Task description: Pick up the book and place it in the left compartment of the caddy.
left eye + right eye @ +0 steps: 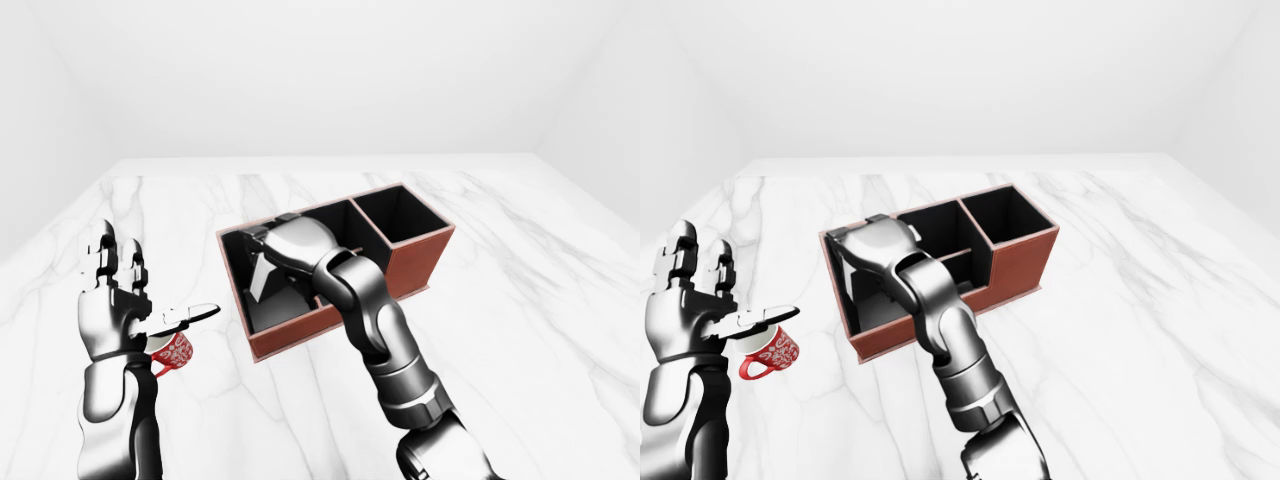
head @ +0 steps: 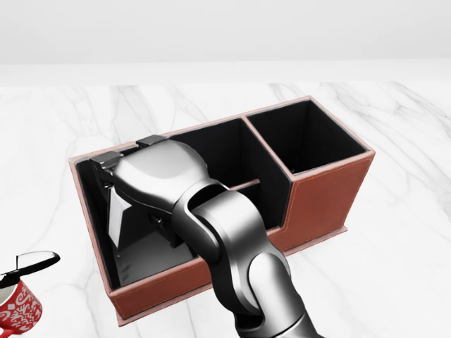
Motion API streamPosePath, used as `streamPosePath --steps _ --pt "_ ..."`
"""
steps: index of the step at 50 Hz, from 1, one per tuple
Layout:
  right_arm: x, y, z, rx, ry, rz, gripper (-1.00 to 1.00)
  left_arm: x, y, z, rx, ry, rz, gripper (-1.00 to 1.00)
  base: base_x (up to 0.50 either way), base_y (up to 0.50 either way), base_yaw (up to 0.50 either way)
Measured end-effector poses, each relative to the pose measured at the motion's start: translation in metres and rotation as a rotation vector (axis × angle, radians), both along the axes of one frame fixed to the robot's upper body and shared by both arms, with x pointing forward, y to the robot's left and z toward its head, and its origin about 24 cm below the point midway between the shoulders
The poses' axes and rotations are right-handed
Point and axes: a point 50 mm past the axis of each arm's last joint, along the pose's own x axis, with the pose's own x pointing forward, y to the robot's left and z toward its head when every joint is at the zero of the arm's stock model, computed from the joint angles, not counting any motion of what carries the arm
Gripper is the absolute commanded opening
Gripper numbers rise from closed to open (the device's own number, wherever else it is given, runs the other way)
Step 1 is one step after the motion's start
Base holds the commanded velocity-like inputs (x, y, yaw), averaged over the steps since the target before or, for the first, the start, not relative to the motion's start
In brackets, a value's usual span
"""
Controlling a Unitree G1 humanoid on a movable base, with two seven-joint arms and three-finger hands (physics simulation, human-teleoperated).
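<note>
Right hand (image 2: 137, 184) inside left compartment of brown leather caddy (image 2: 324, 190), grip on thin grey book (image 2: 113, 220) unclear. Left hand (image 1: 112, 290) spread open beside red patterned mug (image 1: 770, 352).

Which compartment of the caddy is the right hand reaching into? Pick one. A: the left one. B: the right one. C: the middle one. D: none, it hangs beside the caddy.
A: in the head view the right hand is down in the left compartment of the caddy with the book, while the middle and right compartments show only dark interiors.
</note>
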Motion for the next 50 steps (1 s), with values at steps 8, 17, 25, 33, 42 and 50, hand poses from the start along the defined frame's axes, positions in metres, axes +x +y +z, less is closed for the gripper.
streamPosePath --steps 8,17,25,33,42,50 --pt "0.002 0.005 -0.005 -0.013 0.028 0.008 -1.0 0.0 0.001 -0.003 -0.006 0.01 0.002 1.0 0.0 0.0 0.0" --pt "0.008 0.009 -0.018 -0.045 0.089 0.013 -1.0 -0.002 0.003 -0.005 -0.013 0.018 0.005 1.0 0.0 0.0 0.0" --pt "0.014 0.012 -0.03 -0.07 0.138 0.013 -1.0 -0.004 0.005 -0.007 -0.018 0.026 0.009 1.0 0.0 0.0 0.0" --pt "0.02 0.013 -0.037 -0.078 0.158 0.007 -1.0 -0.005 0.007 -0.01 -0.024 0.036 0.014 1.0 0.0 0.0 0.0" --pt "0.025 0.015 -0.041 -0.073 0.165 0.006 -1.0 -0.007 0.009 -0.013 -0.028 0.043 0.018 1.0 0.0 0.0 0.0" --pt "0.03 0.02 -0.046 -0.061 0.167 0.006 -1.0 -0.008 0.011 -0.015 -0.032 0.046 0.02 1.0 0.0 0.0 0.0"
